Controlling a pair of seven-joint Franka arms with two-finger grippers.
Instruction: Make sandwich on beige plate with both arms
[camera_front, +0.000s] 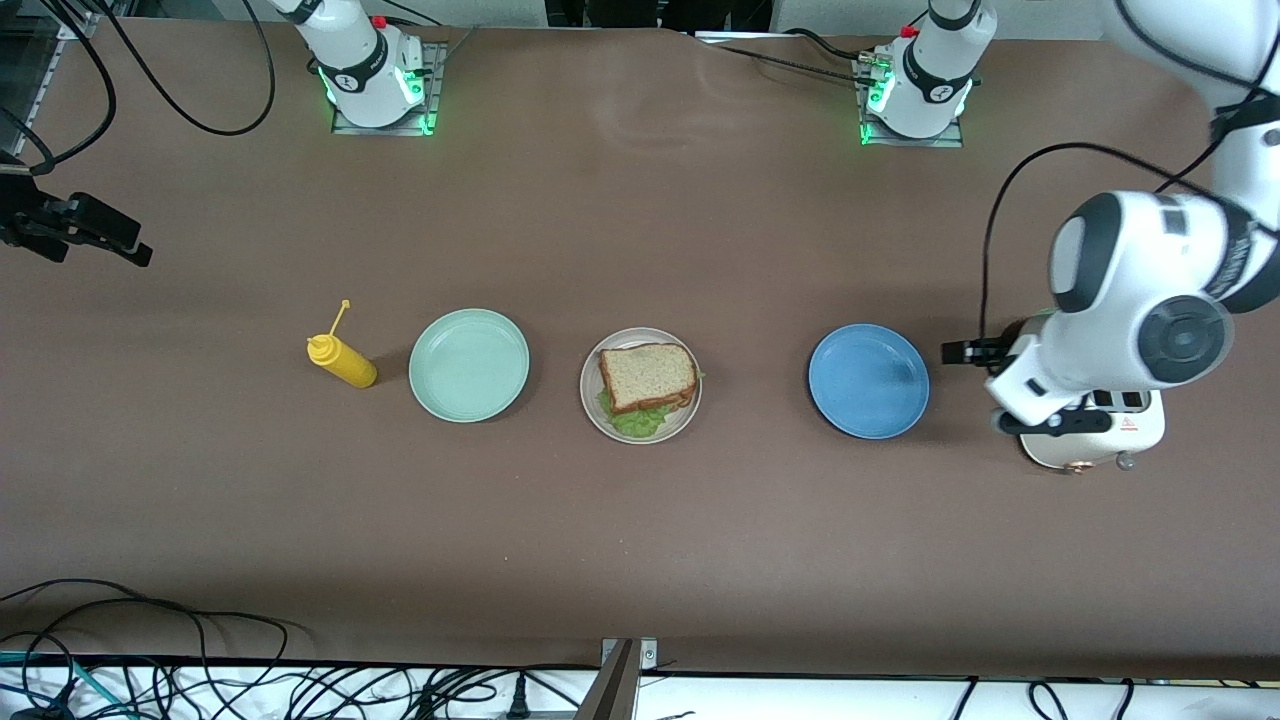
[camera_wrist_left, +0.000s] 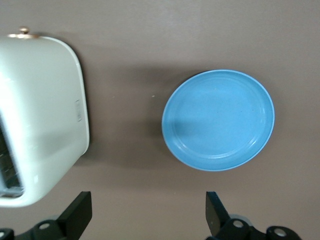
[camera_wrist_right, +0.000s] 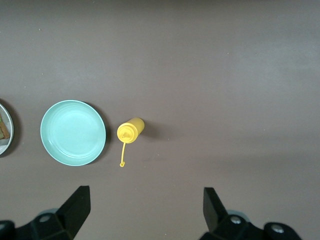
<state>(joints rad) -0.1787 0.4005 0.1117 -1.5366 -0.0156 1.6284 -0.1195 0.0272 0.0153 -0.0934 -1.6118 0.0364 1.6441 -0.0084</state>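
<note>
Centrally on the brown table (camera_front: 640, 560) lies the beige plate (camera_front: 592, 400), which carries the finished sandwich (camera_front: 647, 377): a brown bread slice on top, with ruffled green lettuce showing at the edge nearer the front camera. Beside the beige plate, toward the right arm's end of the table, sits a mint-green plate (camera_front: 468, 364), and next to that a yellow squeeze bottle (camera_front: 343, 361) standing upright with its cap strap raised. Toward the left arm's end sits a blue plate (camera_front: 868, 381), with a white toaster (camera_front: 1095, 440) just beside it. The left hand (camera_wrist_left: 148, 212) hangs in the air over the table surface between the blue plate and the toaster, its two black fingers (camera_wrist_left: 77, 212) spread wide and holding nothing. The right hand (camera_wrist_right: 145, 212) hangs over bare table near the squeeze bottle, at the right arm's end; its fingers (camera_wrist_right: 75, 210) likewise stand wide apart and empty. In the front view the right hand (camera_front: 95, 235) shows as a dark shape at the table's edge
</note>
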